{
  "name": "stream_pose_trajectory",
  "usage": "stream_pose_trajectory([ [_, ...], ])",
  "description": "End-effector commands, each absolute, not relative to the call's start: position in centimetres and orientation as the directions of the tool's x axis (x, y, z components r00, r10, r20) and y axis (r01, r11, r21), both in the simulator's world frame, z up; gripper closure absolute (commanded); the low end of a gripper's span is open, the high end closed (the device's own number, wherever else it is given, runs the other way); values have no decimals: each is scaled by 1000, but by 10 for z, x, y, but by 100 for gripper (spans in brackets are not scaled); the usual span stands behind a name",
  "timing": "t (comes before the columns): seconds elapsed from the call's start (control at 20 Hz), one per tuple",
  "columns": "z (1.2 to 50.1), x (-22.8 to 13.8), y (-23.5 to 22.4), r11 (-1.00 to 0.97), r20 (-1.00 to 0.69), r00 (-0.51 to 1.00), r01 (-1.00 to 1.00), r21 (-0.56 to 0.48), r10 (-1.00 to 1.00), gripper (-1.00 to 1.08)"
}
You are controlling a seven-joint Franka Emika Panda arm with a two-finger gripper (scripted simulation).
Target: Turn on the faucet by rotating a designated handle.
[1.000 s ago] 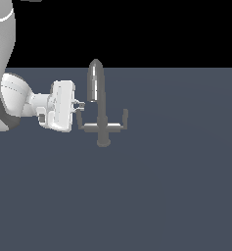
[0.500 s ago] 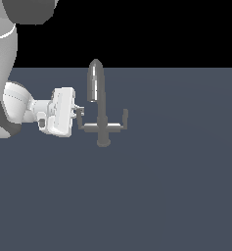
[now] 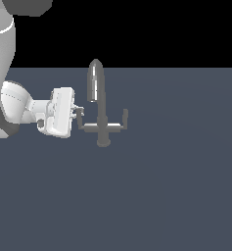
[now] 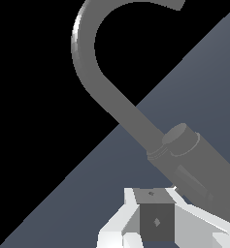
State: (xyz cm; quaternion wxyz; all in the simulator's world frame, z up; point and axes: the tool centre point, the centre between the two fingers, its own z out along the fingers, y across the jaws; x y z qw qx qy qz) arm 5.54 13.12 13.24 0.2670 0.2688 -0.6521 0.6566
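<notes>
The faucet (image 3: 102, 128) stands on the grey floor, its arched spout (image 3: 95, 81) drooping toward the exterior view's left. The handle (image 3: 81, 119) is the upturned lever ending the crossbar on that side; the twin lever (image 3: 125, 116) ends the other arm. My gripper (image 3: 78, 112) lies sideways against the handle's upper part, touching or nearly touching it. Its fingers look shut with nothing between them. In the wrist view the spout (image 4: 90, 72) curves overhead. A thick grey faucet part (image 4: 184, 145) lies just beyond my fingertips (image 4: 155, 219).
The white arm (image 3: 19, 105) fills the exterior view's left side. The flat grey floor (image 3: 161, 196) spreads around the faucet, with black background behind it.
My gripper has shifted slightly down and toward the exterior view's left, level with the handle. The crossbar shows no clear turn.
</notes>
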Motion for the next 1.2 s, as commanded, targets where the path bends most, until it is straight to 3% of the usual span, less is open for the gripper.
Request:
stream_pose_trajectory([
  [0.0, 134, 51, 131, -7, 701, -713, -701, -713, 0, 108],
  [1.15, 137, 6, 131, -7, 703, -711, -703, -712, -3, 108],
])
